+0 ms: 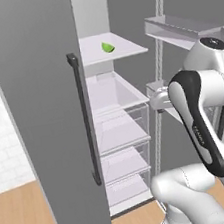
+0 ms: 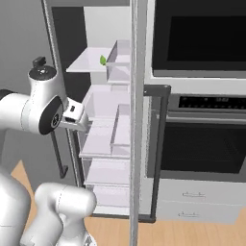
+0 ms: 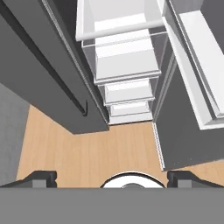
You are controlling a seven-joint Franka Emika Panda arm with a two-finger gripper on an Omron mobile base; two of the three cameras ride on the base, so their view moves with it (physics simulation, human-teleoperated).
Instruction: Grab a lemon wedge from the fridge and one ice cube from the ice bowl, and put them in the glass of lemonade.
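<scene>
One step looks done: the fridge [image 1: 38, 109] stands with a door swung wide, so its white shelves [image 1: 112, 48] and clear drawers [image 1: 119, 133] are in reach. Everything else appears left to do. On the top shelf the wedge [image 1: 107, 47] lies untouched, a small green piece nearer the front edge than the back; it shows again in the right base view [image 2: 103, 60], just left of a door bin [image 2: 118, 60].

Next the arm [image 1: 199, 122]: it is raised in front of the opening, roughly level with the upper drawer and below the wedge's shelf, with its hand aimed down at the drawers and the wood floor [image 3: 109, 148]. Its gripper [image 3: 112, 178] is spread wide with nothing between the tips.

So, as I judge it, the wedge is not yet picked, and the ice cube and the drop into the lemonade both remain
</scene>
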